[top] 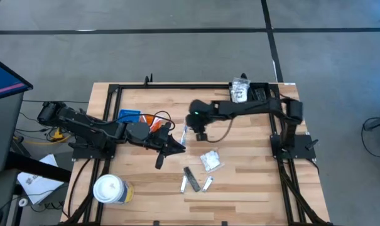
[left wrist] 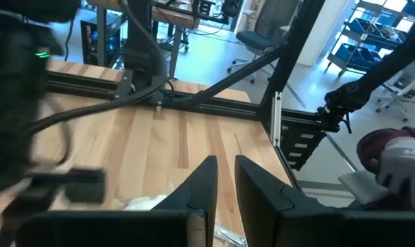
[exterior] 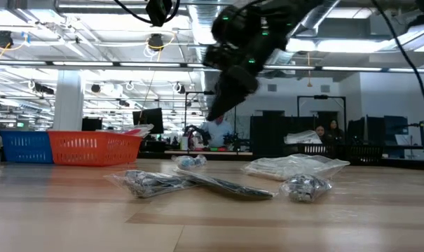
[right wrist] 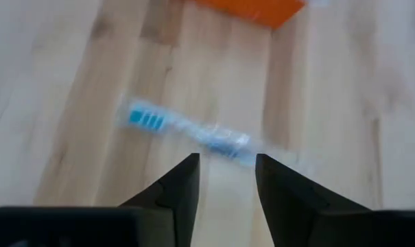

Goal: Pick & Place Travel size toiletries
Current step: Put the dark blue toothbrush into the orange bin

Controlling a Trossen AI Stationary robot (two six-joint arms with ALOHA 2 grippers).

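A: Left gripper (top: pixel 175 148)? 
B: Mid desk, just right of the orange tray (top: pixel 157 121); fingers a narrow gap apart, holding nothing.

A: Toothbrush (right wrist: pixel 186 128)? 
B: Blue head, thin, clear wrap, flat on the desk under the right gripper (top: pixel 200 134), whose fingers are spread and empty.

A: Rest? 
B: Crinkly clear packet (top: pixel 210 161), one dark grey stick (top: pixel 191 177) toward the near edge; another packet (top: pixel 240 91) at the far right corner.

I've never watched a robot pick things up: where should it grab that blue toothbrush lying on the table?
Probably mid-handle, from straight above. The toothbrush lies flat on the wood, long and thin, so fingers closing across its narrow width should hold best. The right gripper, open, hovers right over it; the left gripper waits apart.
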